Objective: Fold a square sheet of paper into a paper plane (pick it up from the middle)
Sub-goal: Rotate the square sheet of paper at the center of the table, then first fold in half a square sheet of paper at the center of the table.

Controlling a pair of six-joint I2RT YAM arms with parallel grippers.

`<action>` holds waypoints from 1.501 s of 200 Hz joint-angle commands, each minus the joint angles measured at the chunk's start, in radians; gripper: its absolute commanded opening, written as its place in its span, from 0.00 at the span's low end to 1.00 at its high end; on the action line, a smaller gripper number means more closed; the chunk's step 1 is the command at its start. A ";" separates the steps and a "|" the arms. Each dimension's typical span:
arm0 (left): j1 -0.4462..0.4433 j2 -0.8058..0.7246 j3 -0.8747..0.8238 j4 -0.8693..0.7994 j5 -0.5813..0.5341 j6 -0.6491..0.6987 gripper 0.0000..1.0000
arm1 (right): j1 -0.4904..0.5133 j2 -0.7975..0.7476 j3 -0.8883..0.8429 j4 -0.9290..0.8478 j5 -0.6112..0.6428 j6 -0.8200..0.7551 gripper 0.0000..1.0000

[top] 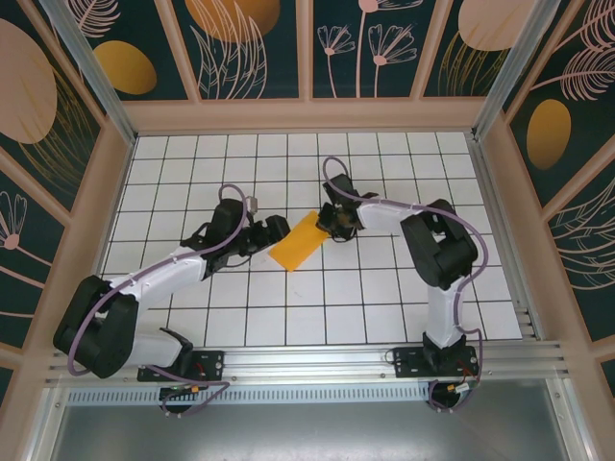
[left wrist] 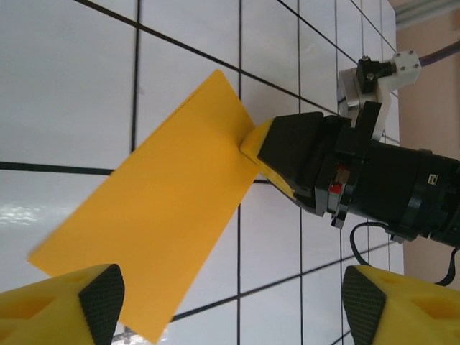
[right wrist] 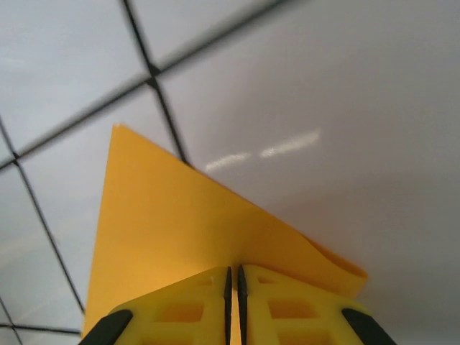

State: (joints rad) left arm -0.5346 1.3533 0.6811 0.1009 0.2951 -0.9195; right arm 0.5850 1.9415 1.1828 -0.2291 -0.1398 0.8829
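The square sheet of paper (top: pixel 296 243) is folded into a narrow orange-yellow strip lying slantwise at the middle of the white grid table. My right gripper (top: pixel 332 223) is closing on its far right end. In the right wrist view the yellow fingers (right wrist: pixel 287 302) are closing on the paper (right wrist: pixel 180 223), which curls up at the fold. My left gripper (top: pixel 273 231) stands open at the strip's left side. In the left wrist view the paper (left wrist: pixel 158 223) reaches toward the left fingertip (left wrist: pixel 100 295), with nothing clamped between the jaws of my left gripper (left wrist: pixel 230 305). The right gripper (left wrist: pixel 287 154) shows there on the paper's far end.
The white grid table (top: pixel 384 298) is ringed by wooden-framed dark floral panels (top: pixel 250 48). An aluminium rail (top: pixel 317 360) runs along the near edge by the arm bases. Purple cables (top: pixel 231 192) loop over both arms.
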 commanded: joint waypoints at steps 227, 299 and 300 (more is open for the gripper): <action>-0.129 0.398 0.137 0.099 0.070 -0.145 0.00 | 0.053 -0.101 -0.289 0.331 -0.302 -0.161 0.00; -0.134 0.449 0.147 0.073 0.085 -0.132 0.00 | 0.053 -0.085 -0.283 0.283 -0.282 -0.176 0.00; -0.134 0.449 0.147 0.072 0.085 -0.132 0.00 | 0.053 -0.085 -0.283 0.283 -0.282 -0.177 0.00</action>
State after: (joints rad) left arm -0.6613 1.7813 0.7998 0.2043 0.3599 -1.0752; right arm 0.6350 1.8328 0.8909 0.0792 -0.4286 0.7307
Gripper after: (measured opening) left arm 0.058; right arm 0.061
